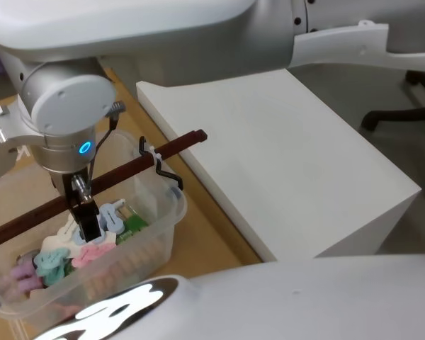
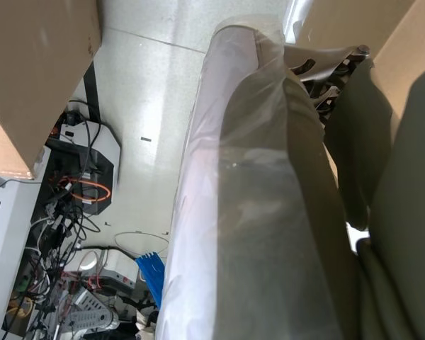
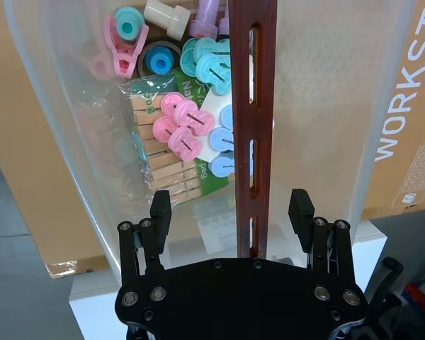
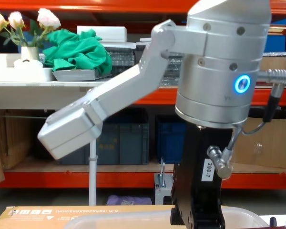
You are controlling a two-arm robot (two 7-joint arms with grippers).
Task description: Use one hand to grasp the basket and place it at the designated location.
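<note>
Fingers [image 3: 161,209] of the right gripper [image 3: 231,207] stand spread on either side of the basket's handle [image 3: 253,142], gripping nothing. The bar passes through the gap between them without touching, and sits closer to one finger than the other. That straddle is what the next move depends on. The bar's long axis runs square to the line on which the fingers close, so I judge a plain close would catch its flat faces, with one finger reaching it first.

In the head view the handle slants from near left to far right across the basket [image 1: 171,212], and the grey cylindrical wrist hangs straight above it. The basket sits on a tan cardboard box, just beside a big white block [image 1: 283,156] on its right. That block may be the drop spot, though nothing marks it.

The basket is a clear, thin-walled plastic tub with a rolled rim, and it looks flexible. The handle is a hard, glossy red-brown strip pierced by long slots. It is hung from the rim on black wire hooks [image 1: 168,174], with a white zip tie [image 1: 150,151] at one end. Because of those hooks the tub will likely swing under the bar once lifted.

Inside lie pastel plastic pegs [image 3: 180,124], round-headed and smooth, and a pack of wooden pegs [image 3: 163,170].

The left wrist view faces a plastic-wrapped shape [image 2: 255,212] and the floor, away from the work.
</note>
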